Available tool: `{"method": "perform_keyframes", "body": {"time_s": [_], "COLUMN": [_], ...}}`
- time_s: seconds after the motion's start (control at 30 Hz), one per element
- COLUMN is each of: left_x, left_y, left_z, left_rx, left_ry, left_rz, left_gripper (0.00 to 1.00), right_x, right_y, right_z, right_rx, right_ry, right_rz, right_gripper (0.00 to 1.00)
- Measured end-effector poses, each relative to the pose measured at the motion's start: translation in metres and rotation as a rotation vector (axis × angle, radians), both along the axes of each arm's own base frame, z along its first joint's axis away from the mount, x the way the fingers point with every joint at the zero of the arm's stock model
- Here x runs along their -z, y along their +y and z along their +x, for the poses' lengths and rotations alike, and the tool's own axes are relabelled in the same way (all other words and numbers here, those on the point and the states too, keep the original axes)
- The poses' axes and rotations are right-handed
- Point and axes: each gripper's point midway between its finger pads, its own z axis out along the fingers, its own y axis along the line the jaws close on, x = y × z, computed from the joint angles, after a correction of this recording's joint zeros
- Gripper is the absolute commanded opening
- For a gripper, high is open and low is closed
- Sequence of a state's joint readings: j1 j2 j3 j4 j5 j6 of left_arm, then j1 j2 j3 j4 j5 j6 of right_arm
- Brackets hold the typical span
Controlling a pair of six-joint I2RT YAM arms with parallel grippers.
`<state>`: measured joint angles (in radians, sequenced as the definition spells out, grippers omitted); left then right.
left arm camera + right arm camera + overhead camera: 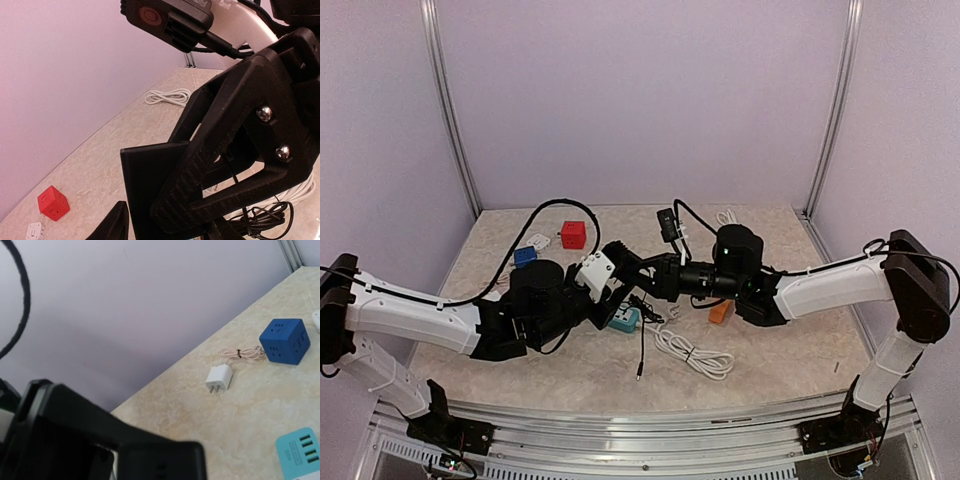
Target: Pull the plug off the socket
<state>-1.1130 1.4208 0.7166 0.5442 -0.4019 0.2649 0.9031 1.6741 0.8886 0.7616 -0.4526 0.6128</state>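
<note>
Two arms meet over the middle of the counter (770,350) in the top view, the left pincer (612,262) and the right pincer (632,258) converging on one black block (620,250) held above the surface, which I take to be the plug seated in its socket. The teal power strip (623,320), white cable coil (695,352) and red cube (574,234) lie around it, untouched. From the left wrist, the right pincer's black fingers (240,125) are clamped narrow on the flat faces of the block. The left pincer's own near finger (112,225) stands just beside the block's edge with a sliver of light between, so it reads as partly spread and not yet gripping (its other finger is mostly hidden behind the clamp). A tangle of black cable (260,215) hangs below. From the right wrist, only one dark finger (65,415) and the block's corner show, with the blue cube (284,340) and white charger (219,378) well apart on the counter beyond. The seam between plug and socket is not visible in any view. The step in hand looks like securing the second grip. Next, the left pincer needs to seat firmly on its half, then the two arms should draw straight apart along the pins without twisting.
</note>
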Motion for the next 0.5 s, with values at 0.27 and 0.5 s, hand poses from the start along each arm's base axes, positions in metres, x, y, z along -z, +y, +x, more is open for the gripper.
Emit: {"method": "perform_keyframes", "body": {"time_s": [0.27,0.5], "left_x": [0.002,0.011], "left_y": [0.001,0.012], "left_z": [0.002,0.009], "left_rx": [-0.021,-0.064], "left_ry": [0.012,0.073], "left_rz": [0.004,0.007], "left_gripper": [0.31,0.27], "right_x": [0.0,0.0], "right_y": [0.0,0.001], "right_z": [0.0,-0.001], "right_rx": [0.0,-0.011], "right_ry": [0.008,-0.002], "right_rz": [0.0,-0.018], "right_gripper": [0.43,0.69]}}
